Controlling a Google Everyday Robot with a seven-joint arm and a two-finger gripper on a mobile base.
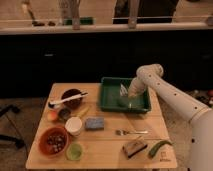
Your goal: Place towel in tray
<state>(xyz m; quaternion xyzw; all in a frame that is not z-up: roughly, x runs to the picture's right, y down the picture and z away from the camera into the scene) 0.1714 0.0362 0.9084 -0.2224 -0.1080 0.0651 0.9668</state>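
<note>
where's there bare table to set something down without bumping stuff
Bare wood lies between the blue sponge and the fork, and along the front edge between the small green cup and the brush. The left side is crowded with bowls and cups. The gripper hangs inside the green tray by the towel.

Wooden table (107, 150) carries the lot. Back left: dark bowl (71, 97) w/ a white-handled utensil (67, 100) lying across its rim. Just below, an orange-ish fruit (52, 115) beside a small dark cup (64, 113). White cup (74, 125) next, blue sponge (94, 123) right beside it. Front left: red-brown bowl (53, 141), dark bits inside; small green cup (75, 151) near it. Mid-table a fork (131, 132). Front right: brown block (135, 148), and a green vegetable (158, 148) by the edge.
</note>
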